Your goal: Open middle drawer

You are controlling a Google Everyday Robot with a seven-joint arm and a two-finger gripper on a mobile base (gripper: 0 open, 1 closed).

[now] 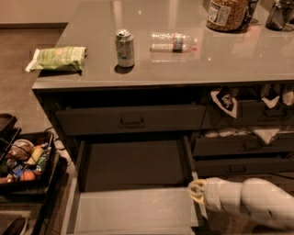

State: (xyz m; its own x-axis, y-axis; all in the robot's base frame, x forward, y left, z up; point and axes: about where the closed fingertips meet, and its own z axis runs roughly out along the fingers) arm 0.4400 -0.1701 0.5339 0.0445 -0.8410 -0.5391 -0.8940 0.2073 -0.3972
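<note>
The middle drawer stands pulled far out toward me below the counter, showing its pale grey inner floor. Its front and handle are cut off by the bottom edge of the view. Above it, a dark-grey drawer with a small handle is only slightly out. My gripper, on the white arm, is at the right side rail of the open drawer, just outside its right edge.
On the grey counter are a can, a lying water bottle, a green chip bag and a jar. More dark drawers stand to the right. A basket of items sits on the floor at left.
</note>
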